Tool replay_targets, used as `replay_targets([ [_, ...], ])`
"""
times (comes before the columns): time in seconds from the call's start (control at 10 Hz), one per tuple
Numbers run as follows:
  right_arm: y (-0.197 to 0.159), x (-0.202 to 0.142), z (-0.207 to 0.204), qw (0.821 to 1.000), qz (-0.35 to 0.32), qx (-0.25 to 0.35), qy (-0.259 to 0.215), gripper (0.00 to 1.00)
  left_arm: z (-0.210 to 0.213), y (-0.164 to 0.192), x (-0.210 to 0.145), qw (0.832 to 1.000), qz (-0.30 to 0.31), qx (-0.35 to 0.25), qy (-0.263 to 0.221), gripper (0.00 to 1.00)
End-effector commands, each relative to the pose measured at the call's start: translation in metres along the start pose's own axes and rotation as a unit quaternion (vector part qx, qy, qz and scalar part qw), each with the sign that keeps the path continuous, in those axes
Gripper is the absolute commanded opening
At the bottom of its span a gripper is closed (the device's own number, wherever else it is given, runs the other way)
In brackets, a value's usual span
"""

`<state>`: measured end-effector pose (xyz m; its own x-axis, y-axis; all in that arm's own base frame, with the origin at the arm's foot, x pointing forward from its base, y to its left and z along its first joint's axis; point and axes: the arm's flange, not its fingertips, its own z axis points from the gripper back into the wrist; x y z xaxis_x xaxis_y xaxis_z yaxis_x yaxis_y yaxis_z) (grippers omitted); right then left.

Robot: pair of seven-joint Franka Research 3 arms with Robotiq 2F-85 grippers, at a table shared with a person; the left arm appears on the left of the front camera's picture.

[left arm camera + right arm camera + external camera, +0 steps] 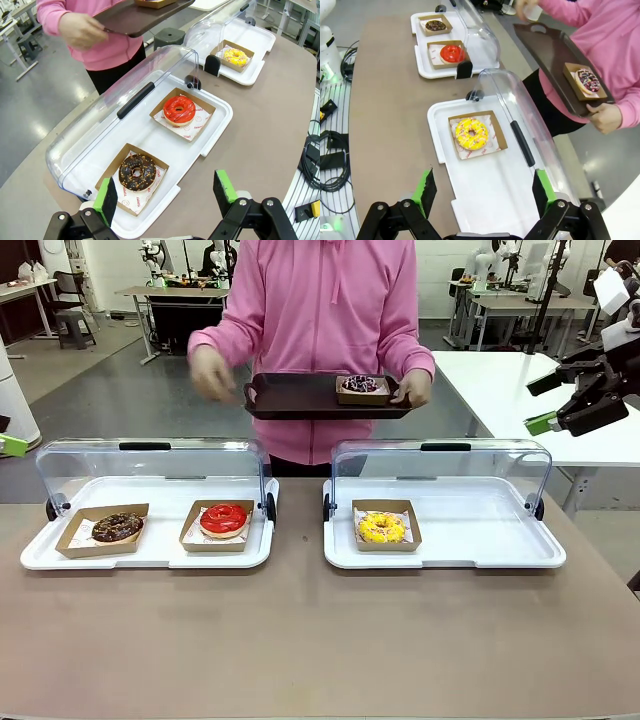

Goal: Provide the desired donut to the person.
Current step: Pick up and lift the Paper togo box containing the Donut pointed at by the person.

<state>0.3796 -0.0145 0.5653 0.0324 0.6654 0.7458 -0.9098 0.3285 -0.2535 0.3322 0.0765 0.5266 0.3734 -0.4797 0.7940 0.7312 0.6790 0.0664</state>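
Left claw (164, 180) spread | right claw (483, 176) spread | person (320, 310) holds tray (290, 397), donut (360, 385) aboard

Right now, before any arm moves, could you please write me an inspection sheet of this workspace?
Surface: brown table carrying two white trays.
Job's things: chocolate donut and red donut in paper boxes on the left white tray; yellow donut on the right white tray; left lid and right lid open; the person holds a dark tray with a sprinkled donut.
Clutter: nothing seen.
End effectors: left end effector open, empty, near the chocolate donut; right end effector open, empty, over the right white tray.
Cables: black cables beside the table's edge.
Surroundings: white table and workbenches behind the person.
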Motion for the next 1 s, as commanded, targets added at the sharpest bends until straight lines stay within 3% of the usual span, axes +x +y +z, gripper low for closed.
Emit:
replay_targets([
  [0.0, 0.0012, -0.0008, -0.0014, 1.0, 0.004, 0.003, 0.002, 1.0, -0.0009, 0.0008, -0.0007, 1.0, -0.001, -0.005, -0.007, 1.0],
  [0.9, 0.0012, -0.0008, -0.0014, 1.0, 0.004, 0.003, 0.002, 1.0, -0.0009, 0.0008, -0.0007, 1.0, -0.001, -0.005, -0.007, 1.0],
])
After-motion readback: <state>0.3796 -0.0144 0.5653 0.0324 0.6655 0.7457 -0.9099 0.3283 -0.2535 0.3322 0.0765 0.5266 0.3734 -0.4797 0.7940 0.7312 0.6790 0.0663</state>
